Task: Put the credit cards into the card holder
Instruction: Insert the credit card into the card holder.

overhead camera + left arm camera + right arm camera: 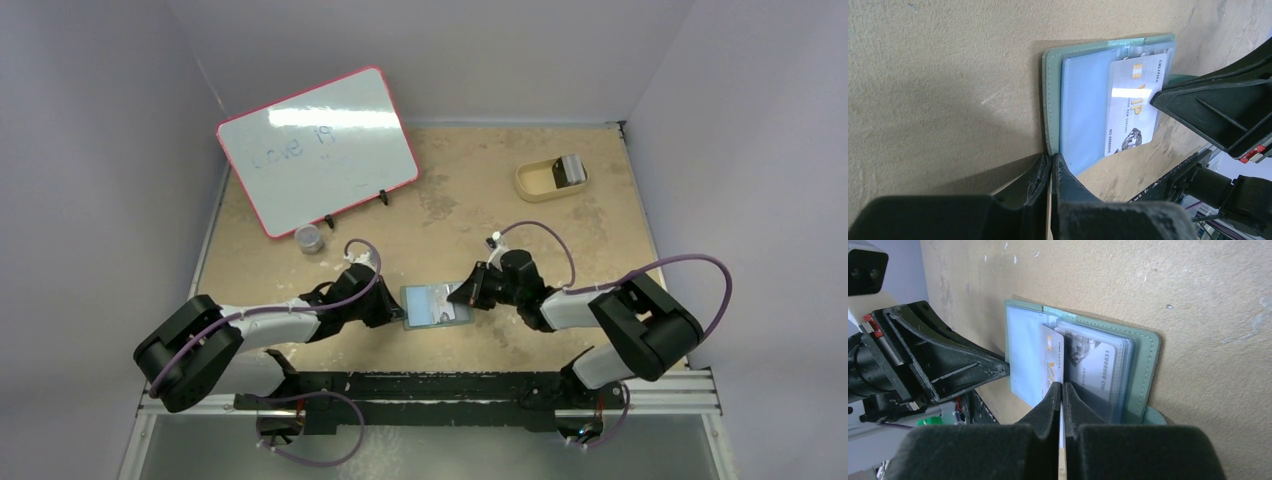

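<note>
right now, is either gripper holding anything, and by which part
The right gripper pinches the white VIP card by one long edge; the left gripper pinches the card holder at a corner of its green cover.

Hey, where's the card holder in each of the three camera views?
Top external: card holder mid-frame, just below centre.
Left wrist: upper centre-right, lying open.
Right wrist: centre of frame.
Shared landmark: the right hand pinching a white card over it.
</note>
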`<act>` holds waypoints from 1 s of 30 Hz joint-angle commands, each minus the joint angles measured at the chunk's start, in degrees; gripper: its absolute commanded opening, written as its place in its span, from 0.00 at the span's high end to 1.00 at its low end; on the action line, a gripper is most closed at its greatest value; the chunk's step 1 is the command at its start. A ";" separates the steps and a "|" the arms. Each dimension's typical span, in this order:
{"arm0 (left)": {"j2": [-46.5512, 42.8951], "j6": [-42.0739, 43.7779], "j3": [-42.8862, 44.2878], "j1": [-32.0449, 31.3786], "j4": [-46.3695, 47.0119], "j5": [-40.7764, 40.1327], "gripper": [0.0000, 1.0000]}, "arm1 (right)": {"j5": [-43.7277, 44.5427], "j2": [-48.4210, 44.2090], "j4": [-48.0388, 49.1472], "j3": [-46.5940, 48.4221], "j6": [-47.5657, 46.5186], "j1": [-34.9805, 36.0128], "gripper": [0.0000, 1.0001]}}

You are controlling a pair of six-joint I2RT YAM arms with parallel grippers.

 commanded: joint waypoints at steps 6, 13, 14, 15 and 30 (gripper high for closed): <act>-0.25 -0.64 -0.98 0.26 0.99 -0.67 1.00 | 1.77 0.83 4.33 0.30 1.11 1.26 1.00; -0.51 -2.68 -2.13 0.26 3.08 0.05 1.00 | 4.80 -0.38 4.94 0.49 2.85 2.58 1.00; -0.48 -2.90 -2.23 0.26 3.46 0.24 1.00 | 5.15 -0.29 4.90 0.63 3.08 2.93 1.00; -0.51 -3.13 -2.36 0.27 3.77 0.39 1.00 | 5.45 -0.08 5.00 0.80 3.40 3.29 1.00; -1.95 -5.73 -3.98 0.26 3.92 -0.74 1.00 | 12.02 -1.93 10.84 -3.35 7.02 4.81 1.00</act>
